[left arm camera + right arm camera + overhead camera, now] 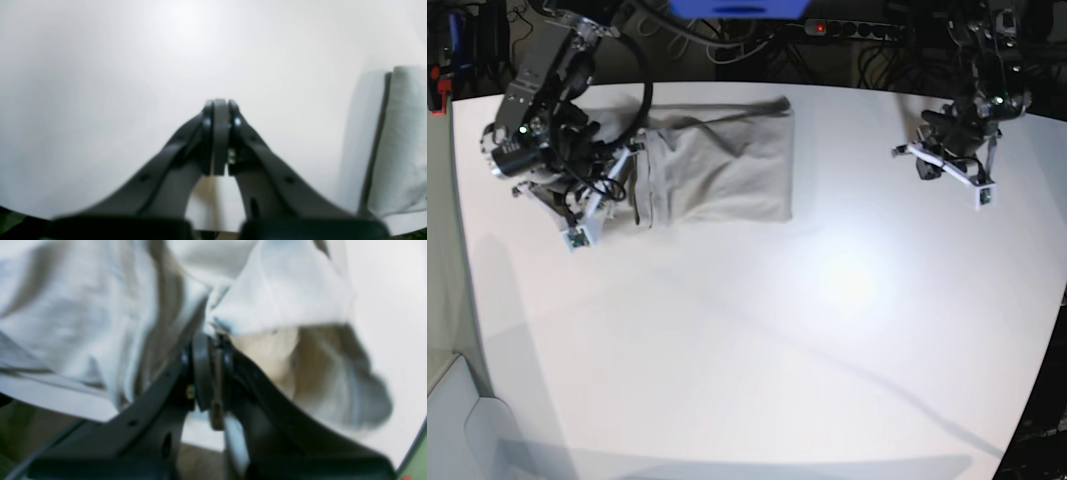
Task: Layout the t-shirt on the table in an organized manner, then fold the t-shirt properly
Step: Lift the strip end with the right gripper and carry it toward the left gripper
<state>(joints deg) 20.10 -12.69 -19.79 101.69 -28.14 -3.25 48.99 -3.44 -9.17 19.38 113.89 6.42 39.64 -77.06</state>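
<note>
**mika:** left wrist view first: the left gripper point(220, 110) is pinched together with nothing between the jaws, hanging over bare white table point(100, 100). only a strip of the t-shirt point(400, 140) shows, way off at the right edge, well apart from that claw.

**jo:** right wrist view is where the action is, though it's blurry. the right gripper point(210, 340) is clamped on a bunched fold of the t-shirt point(83, 306), cloth draped all round the jaws. can't tell if it's a hem or a sleeve it's got.

**mika:** base view puts it together. the t-shirt point(717, 165) lies as a rough rectangle near the far edge of the table point(777, 350), toward that view's left, and it looks already doubled over. the right gripper point(622, 165) is at its left end, where the cloth is rumpled. the left gripper point(952, 160) sits over on the opposite side, idle.

**jo:** so i'd guess we're mid-fold, not at the layout stage anymore. next move probably calls for carrying that pinched edge across the shirt and setting it down flat without dragging the layers underneath.
</note>
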